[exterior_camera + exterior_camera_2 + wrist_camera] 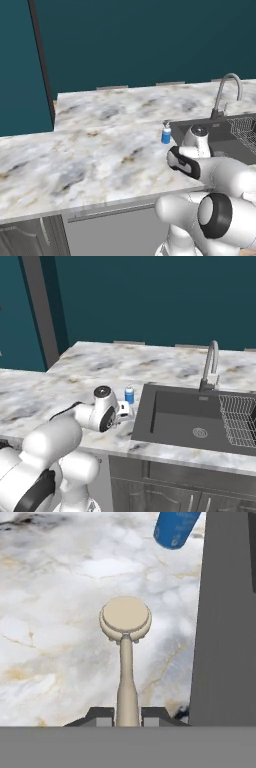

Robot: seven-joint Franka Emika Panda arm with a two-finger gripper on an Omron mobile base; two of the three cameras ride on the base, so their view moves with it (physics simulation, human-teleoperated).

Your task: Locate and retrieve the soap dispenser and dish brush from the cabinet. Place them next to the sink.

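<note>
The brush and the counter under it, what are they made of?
The dish brush looks like plain matte wood: pale tan, no shine. The counter looks like polished marble or an imitation: white with grey and tan veins.

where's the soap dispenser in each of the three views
Left base view: soap dispenser stands on the counter right of centre, just left of the sink rim.
Right base view: it stands at centre, just left of the sink, behind the arm's wrist.
Hand view: its blue body enters at the top edge, beyond the dish brush.
Shared landmark: the sink's left rim.
</note>
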